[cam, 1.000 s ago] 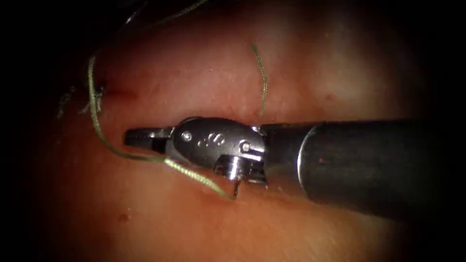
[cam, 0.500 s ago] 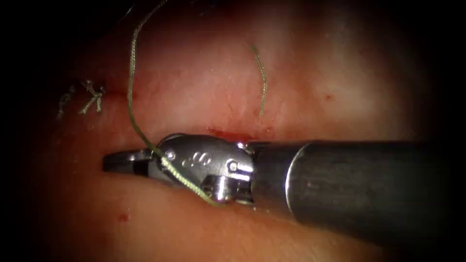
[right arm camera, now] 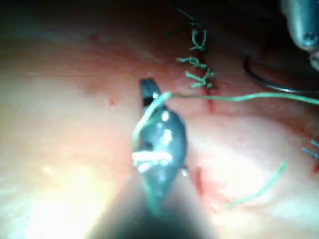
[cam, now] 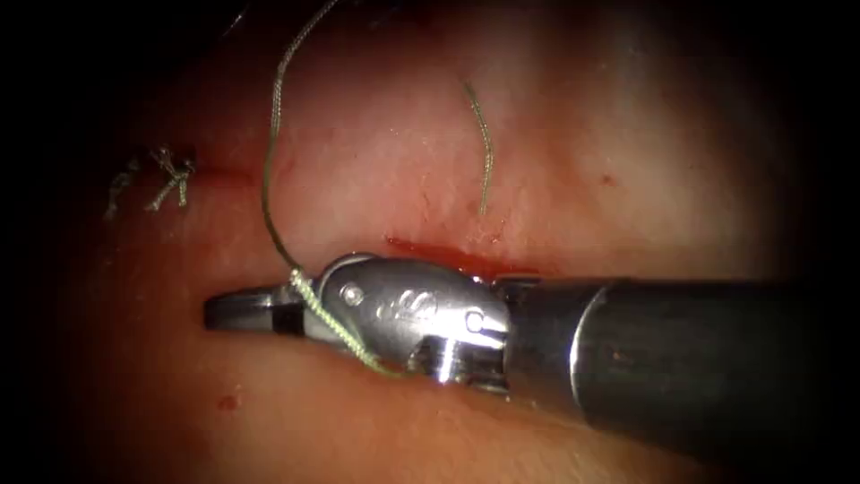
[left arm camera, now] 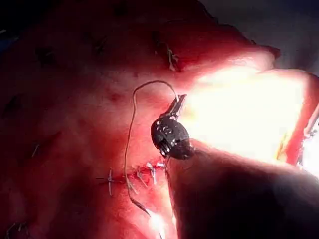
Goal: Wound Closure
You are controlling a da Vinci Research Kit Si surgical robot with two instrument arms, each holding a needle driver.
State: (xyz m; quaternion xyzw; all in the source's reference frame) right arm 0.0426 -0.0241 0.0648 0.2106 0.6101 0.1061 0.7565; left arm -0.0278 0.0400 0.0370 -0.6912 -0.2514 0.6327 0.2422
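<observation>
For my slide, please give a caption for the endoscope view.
Right arm's claw lies shut across the tissue, green thread draped over its wrist, near the red fluid.

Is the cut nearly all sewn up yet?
Partly. Done: knotted stitches sit at the cut's left end. In hand: the thread crosses the right tool by its shut jaws; gripped or not, I cannot tell. The needle seems to lie on the tissue near the left tool. Left: the stretch with red fluid looks open.
</observation>
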